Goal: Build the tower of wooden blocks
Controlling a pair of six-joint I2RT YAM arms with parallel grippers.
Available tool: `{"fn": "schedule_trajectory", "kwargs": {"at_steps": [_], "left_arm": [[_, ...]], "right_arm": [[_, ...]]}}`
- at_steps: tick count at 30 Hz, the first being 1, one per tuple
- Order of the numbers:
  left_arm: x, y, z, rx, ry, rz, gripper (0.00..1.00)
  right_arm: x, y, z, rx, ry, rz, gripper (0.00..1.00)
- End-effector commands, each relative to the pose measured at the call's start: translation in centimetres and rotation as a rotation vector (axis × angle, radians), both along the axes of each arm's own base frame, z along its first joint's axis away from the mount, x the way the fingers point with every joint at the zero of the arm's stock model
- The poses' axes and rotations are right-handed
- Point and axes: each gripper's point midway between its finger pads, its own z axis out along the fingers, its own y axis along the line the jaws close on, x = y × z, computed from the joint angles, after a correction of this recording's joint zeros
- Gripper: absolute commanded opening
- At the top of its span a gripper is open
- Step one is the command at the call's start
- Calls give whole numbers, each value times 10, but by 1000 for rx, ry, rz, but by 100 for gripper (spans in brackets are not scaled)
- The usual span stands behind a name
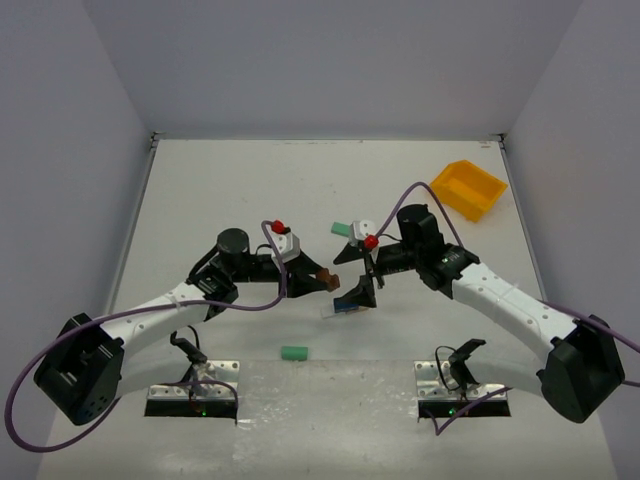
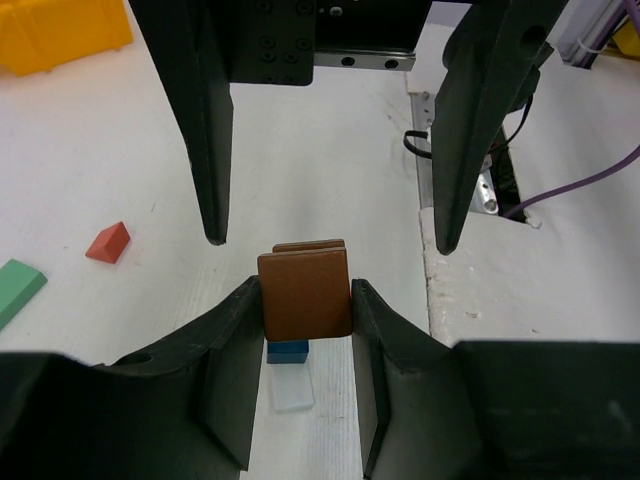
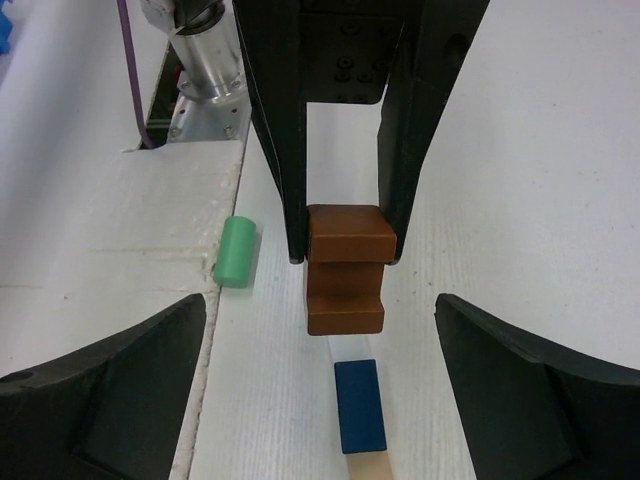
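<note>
My left gripper point(image 2: 305, 292) is shut on a brown notched wooden block point(image 2: 305, 295) and holds it high above a small blue block point(image 2: 287, 351). The blue block lies on a pale flat plank point(image 2: 292, 390) on the table. In the right wrist view the brown block point(image 3: 347, 265) hangs over the plank's far end point(image 3: 350, 350), beyond the blue block point(image 3: 359, 405). My right gripper point(image 3: 320, 305) is wide open and empty, straddling this spot from the opposite side. In the top view both grippers, left point(image 1: 322, 281) and right point(image 1: 362, 290), meet at the table's middle.
A green cylinder point(image 3: 238, 252) lies near the front point(image 1: 293, 353). A green block point(image 1: 340, 229) lies behind the grippers. A red wedge point(image 2: 109, 242) and a green block point(image 2: 18, 288) show in the left wrist view. The yellow bin point(image 1: 468, 188) stands at the back right.
</note>
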Motion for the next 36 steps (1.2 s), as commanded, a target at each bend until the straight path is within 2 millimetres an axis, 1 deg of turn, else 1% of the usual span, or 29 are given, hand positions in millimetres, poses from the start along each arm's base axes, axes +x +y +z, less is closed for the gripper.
{"fn": "schedule_trajectory", "kwargs": {"at_steps": [1, 3, 4, 7, 10, 16, 18, 20, 21, 22, 26, 30, 31, 32, 34, 35, 36], "left_arm": [[1, -5, 19, -44, -87, -48, 0], [0, -5, 20, -47, -89, -50, 0], [0, -5, 20, -47, -89, -49, 0], [-1, -4, 23, -59, -97, -49, 0], [-1, -3, 27, -71, -110, -43, 0], [4, -2, 30, -85, -109, -1, 0], [5, -2, 30, -85, -107, 7, 0], [4, -2, 30, -86, -111, 4, 0], [4, -2, 30, -86, -113, 1, 0], [3, -2, 30, -86, -112, 1, 0], [3, 0, 28, -84, -117, 9, 0], [6, 2, 26, -83, -113, 36, 0], [7, 2, 27, -88, -103, 51, 12], [10, 2, 27, -90, -97, 68, 30], [14, 3, 27, -94, -89, 96, 62], [14, 4, 28, -100, -65, 108, 85], [15, 5, 30, -106, -49, 123, 100]], "right_arm": [[3, 8, 6, 32, -2, 23, 92], [13, 9, 6, 26, -8, -37, 83], [15, 9, 5, 25, -11, -47, 80], [18, 9, 3, 17, -15, -69, 78], [19, 11, 0, 4, -13, -68, 72], [19, 15, -4, -18, -11, -47, 72], [19, 16, -5, -23, -10, -50, 69], [20, 16, -5, -25, -6, -60, 63], [22, 16, -5, -24, -10, -71, 55], [24, 16, -5, -23, -10, -83, 49], [33, 16, -1, -13, -22, -141, 37], [45, 15, 3, -13, -29, -214, 29], [53, 13, 3, -30, -32, -254, 25], [60, 13, 4, -42, -35, -282, 24], [77, 11, 6, -67, -63, -340, 22], [87, 10, 8, -81, -75, -379, 22], [102, 7, 15, -93, -94, -435, 21]]}}
